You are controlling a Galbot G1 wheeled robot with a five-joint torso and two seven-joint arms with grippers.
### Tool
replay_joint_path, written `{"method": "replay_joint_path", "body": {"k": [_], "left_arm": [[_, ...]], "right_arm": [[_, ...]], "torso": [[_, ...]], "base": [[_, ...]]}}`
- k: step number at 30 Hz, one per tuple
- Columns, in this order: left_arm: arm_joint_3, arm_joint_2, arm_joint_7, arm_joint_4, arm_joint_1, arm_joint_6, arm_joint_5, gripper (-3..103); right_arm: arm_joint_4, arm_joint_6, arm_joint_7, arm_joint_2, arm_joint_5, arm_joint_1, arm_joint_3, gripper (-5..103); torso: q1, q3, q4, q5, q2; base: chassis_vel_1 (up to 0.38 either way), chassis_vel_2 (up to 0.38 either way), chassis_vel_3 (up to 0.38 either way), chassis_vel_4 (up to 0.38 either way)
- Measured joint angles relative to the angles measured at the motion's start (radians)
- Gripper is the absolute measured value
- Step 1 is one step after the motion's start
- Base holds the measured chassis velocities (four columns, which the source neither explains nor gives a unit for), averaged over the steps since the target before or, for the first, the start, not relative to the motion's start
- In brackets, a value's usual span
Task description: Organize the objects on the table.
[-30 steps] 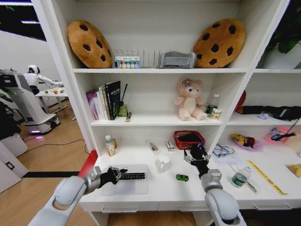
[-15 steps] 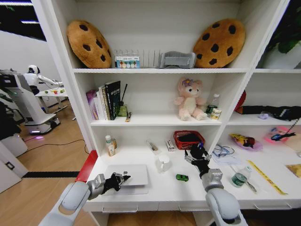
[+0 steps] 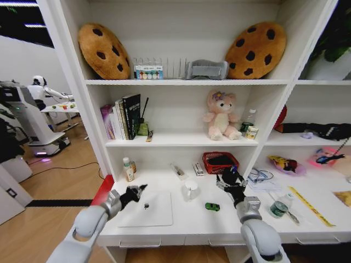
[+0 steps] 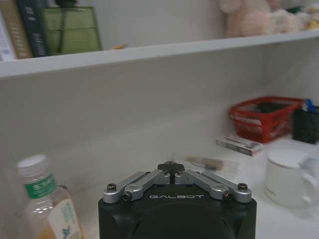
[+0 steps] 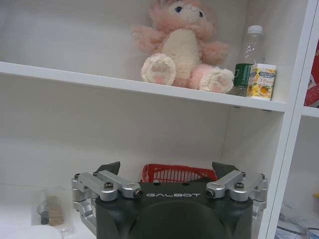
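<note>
Closed laptop (image 3: 147,209), lower left on the worktop (image 3: 192,222): stiff, slick, fragile; grip its edge. Left hand (image 3: 135,191) pinched together; right hand (image 3: 230,178) apart.

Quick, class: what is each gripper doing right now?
Left gripper: shut, holding nothing, above the closed laptop.
Right gripper: open, empty, by the red basket.

Your closed laptop (image 3: 147,208) lies on the desk (image 3: 186,224), left of the mug (image 3: 190,189) and toy car (image 3: 212,206).
</note>
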Motion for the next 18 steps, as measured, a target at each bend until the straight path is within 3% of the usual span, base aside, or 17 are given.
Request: {"method": "replay_joint_path", "body": {"k": [1, 3, 4, 6, 7, 8, 9, 10, 15, 18], "left_arm": [[-0.007, -0.018, -0.101, -0.002, 0.0, -0.002, -0.041, 0], [-0.019, -0.046, -0.218, -0.015, 0.02, -0.011, -0.084, 0], [-0.019, -0.046, -0.218, -0.015, 0.02, -0.011, -0.084, 0], [-0.026, -0.08, -0.35, -0.037, 0.064, -0.045, -0.109, 0], [-0.026, -0.08, -0.35, -0.037, 0.064, -0.045, -0.109, 0], [-0.035, -0.102, -0.452, -0.052, 0.087, -0.058, -0.132, 0], [-0.035, -0.102, -0.452, -0.052, 0.087, -0.058, -0.132, 0], [-0.055, -0.125, -0.52, -0.068, 0.106, -0.072, -0.15, 0], [-0.103, -0.164, -0.602, -0.101, 0.155, -0.13, -0.171, 0], [-0.104, -0.171, -0.612, -0.107, 0.167, -0.14, -0.173, 0]], "right_arm": [[0.003, -0.002, 0.005, 0.0, 0.002, -0.002, -0.005, 100], [0.009, -0.009, 0.023, -0.001, 0.004, -0.006, -0.018, 100], [0.009, -0.009, 0.023, -0.001, 0.004, -0.006, -0.018, 100], [0.027, -0.039, 0.062, -0.011, 0.019, -0.016, -0.048, 100], [0.027, -0.039, 0.062, -0.011, 0.019, -0.016, -0.048, 100], [0.043, -0.059, 0.088, -0.017, 0.029, -0.024, -0.065, 100], [0.043, -0.059, 0.088, -0.017, 0.029, -0.024, -0.065, 100], [0.054, -0.068, 0.101, -0.018, 0.031, -0.029, -0.073, 100], [0.093, -0.086, 0.125, -0.011, 0.03, -0.048, -0.079, 100], [0.102, -0.09, 0.125, -0.011, 0.03, -0.053, -0.078, 100]], "torso": [[0.0, 0.0, 0.0001, 0.0001, 0.0], [0.0, 0.0, 0.0002, 0.0, 0.0], [0.0, 0.0, 0.0002, 0.0, 0.0], [0.0, 0.0, 0.0005, -0.0001, 0.0], [0.0, 0.0, 0.0005, -0.0001, 0.0], [0.0, 0.0, 0.0003, -0.0001, 0.0], [0.0, 0.0, 0.0003, -0.0001, 0.0], [0.0, 0.0, 0.0003, 0.0, 0.0], [0.0, 0.0, 0.0003, 0.0, 0.0], [0.0, 0.0, 0.0001, 0.0, 0.0]], "base": [[0.0, 0.0, 0.0, 0.0], [0.0, 0.0, 0.0, 0.0], [0.0, 0.0, 0.0, 0.0], [0.0, 0.0, 0.0, 0.0], [0.0, 0.0, 0.0, 0.0], [0.0, 0.0, 0.0, 0.0], [0.0, 0.0, 0.0, 0.0], [0.0, 0.0, 0.0, 0.0], [0.0, 0.0, 0.0, 0.0], [0.0, 0.0, 0.0, 0.0]]}}
